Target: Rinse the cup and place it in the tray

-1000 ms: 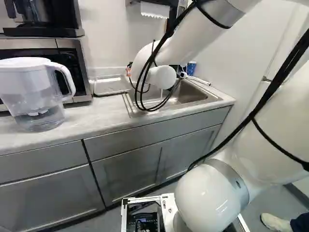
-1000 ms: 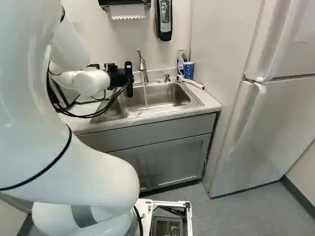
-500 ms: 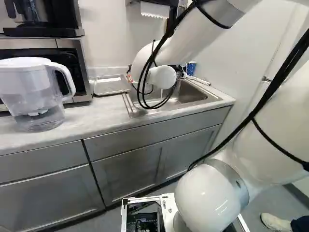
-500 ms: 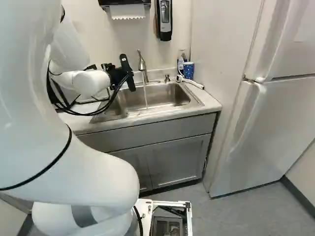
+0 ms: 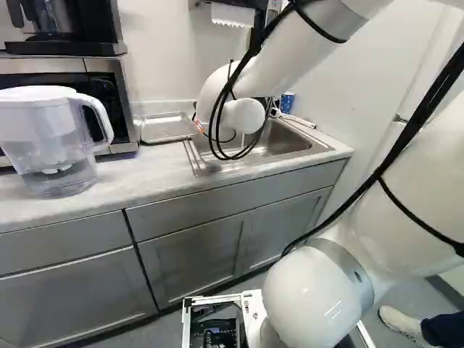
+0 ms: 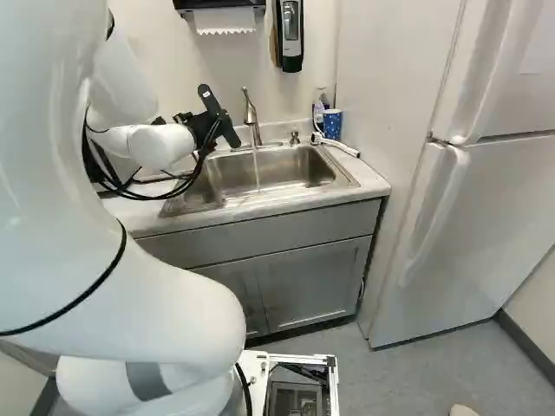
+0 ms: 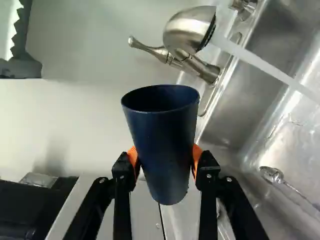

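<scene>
Gripper (image 7: 165,157) clamped on the dark blue cup (image 7: 161,135) from both sides; the cup's mouth lies near the faucet (image 7: 192,31), apart from the running water (image 7: 270,68). To rinse well, you should bring the mouth under the stream without knocking the faucet, wet the inside, then tip and drain it over the sink (image 6: 290,169) before approaching the tray (image 5: 167,128) beside it.

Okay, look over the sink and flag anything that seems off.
Nothing looks spilled or damaged. Slightly odd: water runs from the faucet into the sink while the cup is held clear of it, and a spoon-like utensil lies loose there.
</scene>
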